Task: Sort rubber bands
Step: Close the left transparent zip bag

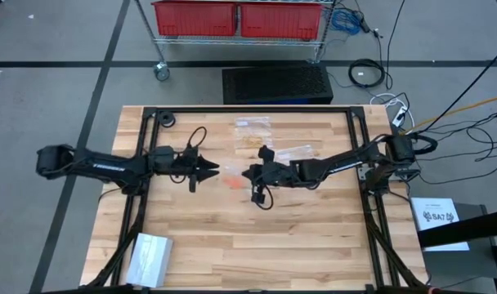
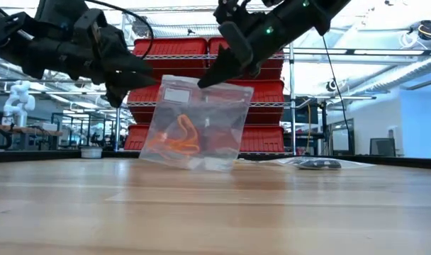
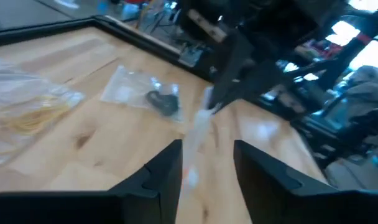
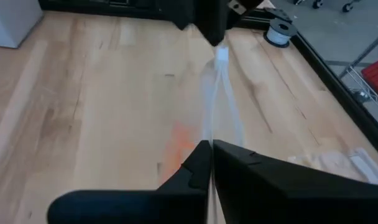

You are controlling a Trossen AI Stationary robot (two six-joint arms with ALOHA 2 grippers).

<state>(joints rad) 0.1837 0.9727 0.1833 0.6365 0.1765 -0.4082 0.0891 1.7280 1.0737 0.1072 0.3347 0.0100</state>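
The left gripper [image 1: 213, 169] is seen at the left of mid-table, its fingers [image 3: 161, 171] parted with the near edge of the clear bag [image 2: 196, 124] just beyond their tips, and no squeeze on the plastic can be made out from the left wrist view. At centre, the bag is held upright off the wooden table [image 1: 232, 245], its lower edge just reaching the boards in the low view, and the orange rubber bands [image 2: 176, 138] are gathered inside it toward the bottom. To the right of it, the right gripper [image 1: 247, 173] is closed tight on the bag's top edge near its middle, its two fingers [image 4: 198, 163] pressed together over the thin plastic. Farther back and to the right, a second bag with black rubber bands [image 3: 163, 101] is lying flat on the table, and a third bag with pale yellowish rubber bands [image 3: 27, 118] is lying near it. At the near left corner of the table a white packet [image 1: 149, 257] is resting
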